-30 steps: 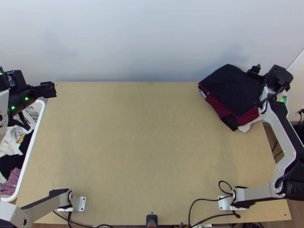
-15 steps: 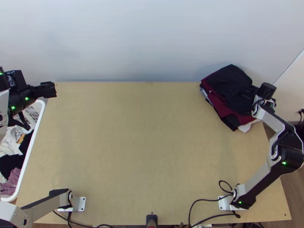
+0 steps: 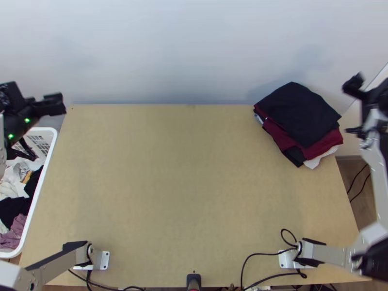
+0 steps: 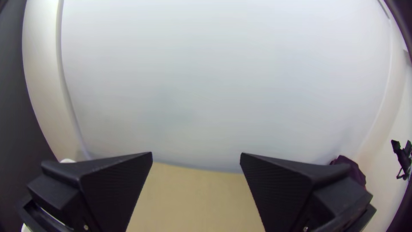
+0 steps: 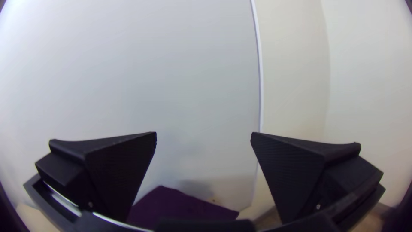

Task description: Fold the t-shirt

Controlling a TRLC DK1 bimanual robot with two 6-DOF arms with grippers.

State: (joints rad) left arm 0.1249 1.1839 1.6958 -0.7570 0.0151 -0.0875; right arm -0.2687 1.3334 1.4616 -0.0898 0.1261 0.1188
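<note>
Folded cloth lies in a stack (image 3: 298, 114) at the table's far right corner, black on top with dark red, black and white layers below; which piece is the t-shirt I cannot tell. My right gripper (image 3: 354, 106) is off the table's right side, beside the stack and apart from it. In the right wrist view my right gripper (image 5: 204, 135) is open with nothing between its fingers, and the stack's dark top (image 5: 180, 208) shows beyond. My left gripper (image 3: 46, 123) is above the laundry basket's far end. The left wrist view shows my left gripper (image 4: 196, 154) open and holding nothing.
A white basket (image 3: 36, 203) with loose white, black and mauve clothes stands along the table's left edge. The wooden table (image 3: 189, 184) stretches between the arms. Black cables (image 3: 271, 276) run along its near edge. A pale wall (image 3: 189, 48) rises behind it.
My right gripper has come away from the stack, out past the table's right edge, leaving the black top piece lying flat. My left gripper has shifted slightly left.
</note>
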